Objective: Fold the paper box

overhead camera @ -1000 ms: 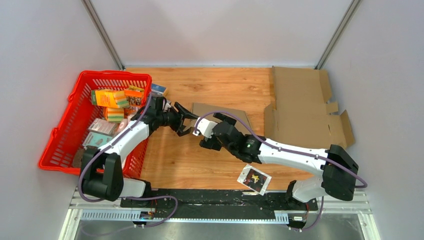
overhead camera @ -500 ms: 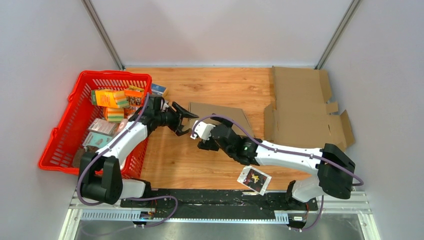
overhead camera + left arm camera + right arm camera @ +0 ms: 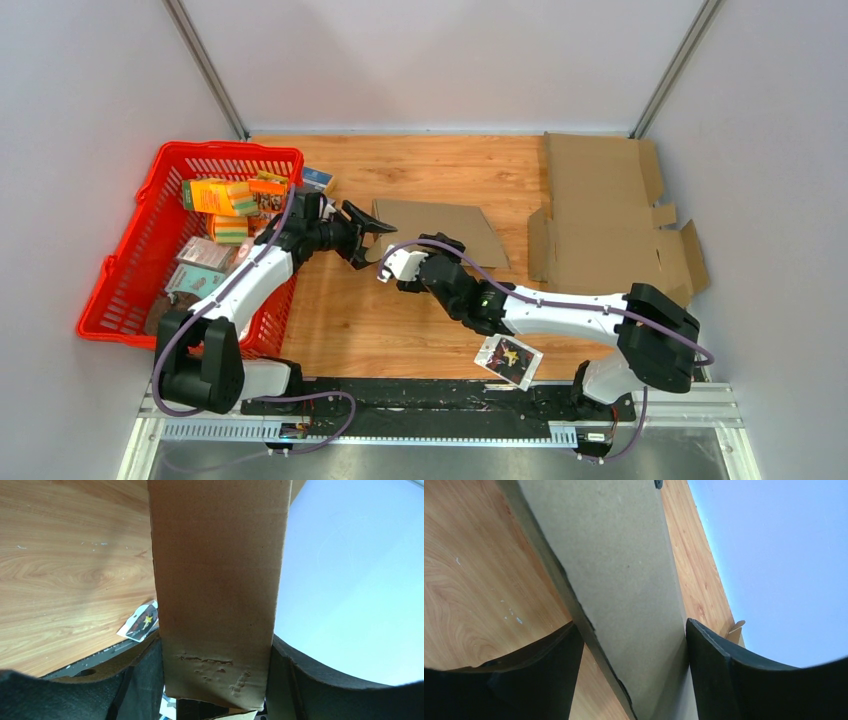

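The paper box (image 3: 440, 228) is a small brown cardboard piece, partly folded, lifted off the wooden table at mid-left. My left gripper (image 3: 367, 232) holds its left end. In the left wrist view the cardboard (image 3: 217, 555) fills the whole gap of the left gripper (image 3: 215, 647), touching both fingers, with dents near its lower edge. My right gripper (image 3: 392, 262) is at the box's near-left edge. In the right wrist view a cardboard panel (image 3: 624, 555) stands inside the right gripper (image 3: 631, 625), against the right finger (image 3: 724, 670). Bare table shows beside the left finger.
A red basket (image 3: 232, 148) with several colourful packs stands at the left, close behind the left arm. A large flat cardboard sheet (image 3: 600, 215) lies at the right. A small printed packet (image 3: 508, 358) lies near the front edge, and a blue pack (image 3: 318, 178) lies beside the basket.
The right gripper has moved left along the box's near edge and its jaws have narrowed around a panel. More of the box's top panel now shows.
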